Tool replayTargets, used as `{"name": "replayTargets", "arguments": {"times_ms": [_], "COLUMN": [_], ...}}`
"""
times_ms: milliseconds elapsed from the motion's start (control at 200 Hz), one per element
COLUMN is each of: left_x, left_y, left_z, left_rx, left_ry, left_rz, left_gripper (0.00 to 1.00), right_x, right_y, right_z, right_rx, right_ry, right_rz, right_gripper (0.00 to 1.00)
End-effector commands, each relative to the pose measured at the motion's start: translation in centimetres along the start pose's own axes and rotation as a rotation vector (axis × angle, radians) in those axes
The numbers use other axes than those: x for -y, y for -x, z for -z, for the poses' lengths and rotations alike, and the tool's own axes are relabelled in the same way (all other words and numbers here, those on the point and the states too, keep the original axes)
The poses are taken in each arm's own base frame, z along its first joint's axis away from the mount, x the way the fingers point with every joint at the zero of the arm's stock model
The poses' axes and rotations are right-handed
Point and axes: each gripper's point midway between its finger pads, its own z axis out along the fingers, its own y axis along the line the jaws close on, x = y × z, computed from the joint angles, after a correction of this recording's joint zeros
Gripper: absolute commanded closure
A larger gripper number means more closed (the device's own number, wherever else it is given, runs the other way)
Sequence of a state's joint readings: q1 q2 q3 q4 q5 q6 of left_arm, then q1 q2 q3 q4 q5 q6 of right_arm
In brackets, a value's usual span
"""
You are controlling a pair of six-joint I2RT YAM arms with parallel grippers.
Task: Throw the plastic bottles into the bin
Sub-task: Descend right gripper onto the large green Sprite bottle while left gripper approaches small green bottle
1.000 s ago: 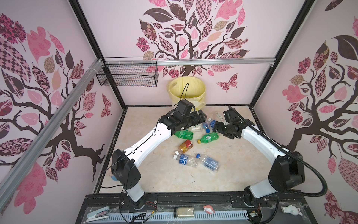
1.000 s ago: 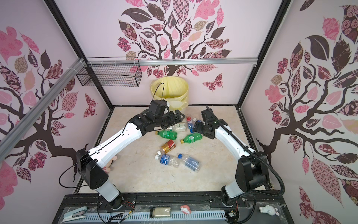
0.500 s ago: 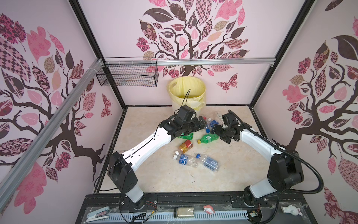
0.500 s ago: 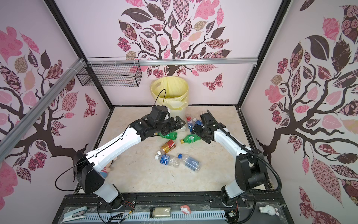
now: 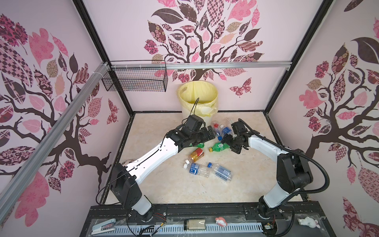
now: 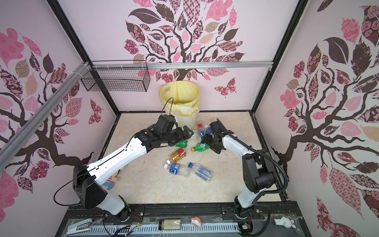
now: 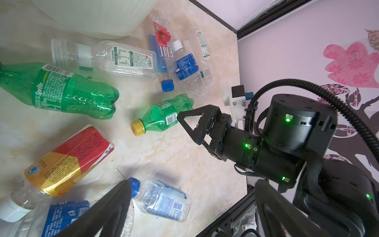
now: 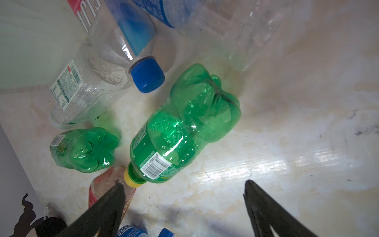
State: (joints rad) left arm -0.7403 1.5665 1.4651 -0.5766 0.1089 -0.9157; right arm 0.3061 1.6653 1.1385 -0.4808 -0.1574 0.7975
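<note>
Ten or so bottles (image 5: pixel 196 169) lie loose on the table (image 5: pixel 164 184), and we see none inside the bin (image 5: pixel 184 106), which stands at the back wall just behind them. Both grippers are empty, jaws spread wide. The right gripper (image 8: pixel 182 187) is poised at the yellow-capped bottle (image 8: pixel 184 127), whose body lies ahead of the fingertips with its cap just beside one finger. The left gripper (image 6: pixel 188 133) hangs close by, over the Sprite bottle (image 7: pixel 61 90).

We judge the main risk to be a pinch at the neck or cap. That would squirt this slick, rounded bottle sideways into its neighbours. The same finger sits near the amber bottle (image 7: pixel 69 162) and could clip it or drag it along. The two arms work near each other, so a lift toward the bin could bring them into contact. The bag (image 5: pixel 207 110) droops over the bin's rim and may catch a low throw.

All the bottles are thin glossy plastic, easily dented. Both green ones have lobed bases and waisted bodies. The clear ones are ribbed or square-sided with paper-like labels. Our table is smooth, marbled and faintly shiny, so anything round will roll.
</note>
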Motion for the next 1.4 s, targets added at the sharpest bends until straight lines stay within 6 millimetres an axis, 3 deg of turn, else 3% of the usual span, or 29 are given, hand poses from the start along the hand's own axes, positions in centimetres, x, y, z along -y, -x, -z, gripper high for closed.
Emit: {"name": "replayTargets", "arguments": {"times_ms": [0,525,925,1395], "left_x": [0.2,-0.8,-0.9,-1.4], "left_y": [0.3,-0.3,-0.3,-0.3], "left_z": [0.9,1.3,1.0,0.5], "left_rx": [0.027,0.020,0.008,-0.004], "left_ry": [-0.012,0.009,0.013,0.019], "left_rz": [-0.008,-0.008,-0.019,-0.008], "left_gripper": [0.03,0.03,0.03,0.03], "right_x": [0.3,-0.4,-1.7,0.4], "right_y": [-0.6,-0.1,1.4,0.3], "right_z": [-1.4,-4.0,-3.4,-6.0], "right_rx": [-0.039,-0.071,-0.026,-0.074], "right_ry": [-0.006,0.009,0.027,-0.037], "right_rz": [-0.022,-0.049,-0.042,-0.053], "right_gripper": [0.08,0.09,0.09,0.13]}}
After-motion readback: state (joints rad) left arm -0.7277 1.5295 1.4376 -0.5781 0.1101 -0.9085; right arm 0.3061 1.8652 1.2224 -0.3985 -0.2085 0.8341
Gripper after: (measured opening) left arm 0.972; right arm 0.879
